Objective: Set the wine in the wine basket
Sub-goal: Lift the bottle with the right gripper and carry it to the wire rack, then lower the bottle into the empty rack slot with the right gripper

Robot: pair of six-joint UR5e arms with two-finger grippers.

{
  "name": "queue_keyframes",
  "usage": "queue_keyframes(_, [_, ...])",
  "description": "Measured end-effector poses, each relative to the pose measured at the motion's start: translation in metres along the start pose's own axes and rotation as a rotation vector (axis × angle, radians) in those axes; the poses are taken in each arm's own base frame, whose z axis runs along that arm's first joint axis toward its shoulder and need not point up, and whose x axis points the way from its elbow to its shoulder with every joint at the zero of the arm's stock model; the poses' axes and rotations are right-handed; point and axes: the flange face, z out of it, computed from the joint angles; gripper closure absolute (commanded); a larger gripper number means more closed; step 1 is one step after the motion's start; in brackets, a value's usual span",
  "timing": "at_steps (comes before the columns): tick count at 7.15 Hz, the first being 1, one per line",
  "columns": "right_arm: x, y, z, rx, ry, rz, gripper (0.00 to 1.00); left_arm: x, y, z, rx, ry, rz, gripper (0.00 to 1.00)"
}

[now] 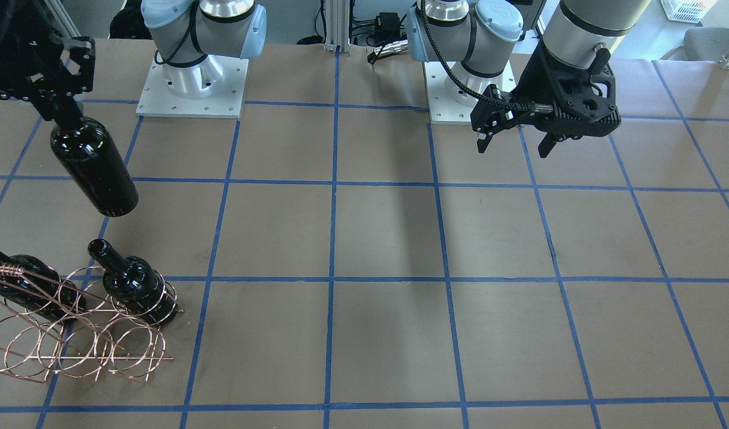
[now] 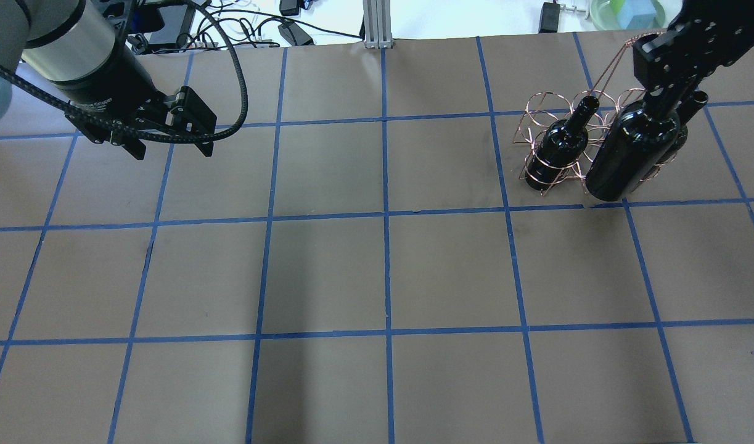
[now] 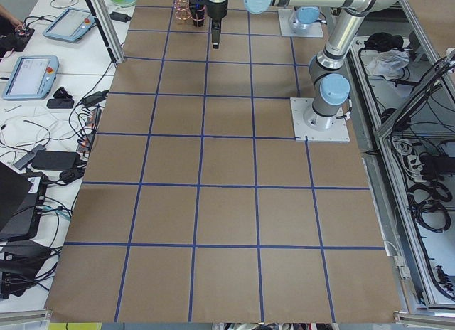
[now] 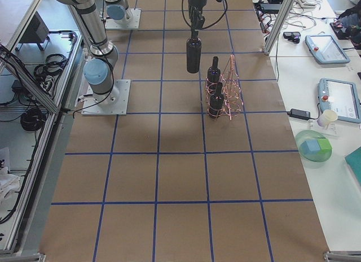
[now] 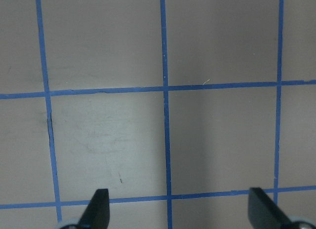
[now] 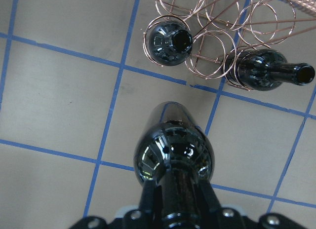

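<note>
My right gripper [image 1: 57,107] is shut on the neck of a near-black wine bottle [image 1: 96,170] and holds it upright in the air, above the table beside the wine basket. The right wrist view looks down on this bottle [image 6: 173,150] with the fingers closed on its neck. The copper wire basket [image 1: 3,268] stands on the table and holds two other bottles, one [image 1: 135,283] and another [image 1: 30,292], each in a loop. The overhead view shows the held bottle [image 2: 629,154] in front of the basket [image 2: 537,102]. My left gripper [image 1: 513,146] is open and empty, far away.
The brown table carries a blue tape grid [image 2: 386,213]. The two arm bases [image 1: 191,77] [image 1: 468,83] stand at the robot's edge. Several basket loops [image 6: 217,12] hold nothing. A bench with tablets [image 4: 330,47] stands along one side of the table.
</note>
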Motion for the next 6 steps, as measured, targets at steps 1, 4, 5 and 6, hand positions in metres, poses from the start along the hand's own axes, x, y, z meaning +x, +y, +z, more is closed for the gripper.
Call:
queue_keyframes(1, [0.017,0.001,0.001,0.009,0.0,-0.02,1.0,0.0,0.0,0.0,0.0,0.0,-0.004,0.0])
queue_keyframes(4, [0.042,-0.019,0.015,0.062,-0.016,-0.081,1.0,0.0,0.0,-0.001,0.002,-0.001,-0.013,0.0])
queue_keyframes(5, [0.047,-0.028,0.022,0.069,-0.012,-0.112,1.0,0.0,0.0,-0.001,0.002,-0.001,-0.009,0.0])
queue_keyframes(6, [0.05,-0.035,0.028,0.074,-0.008,-0.126,1.0,0.0,0.0,-0.001,0.002,-0.001,-0.006,0.0])
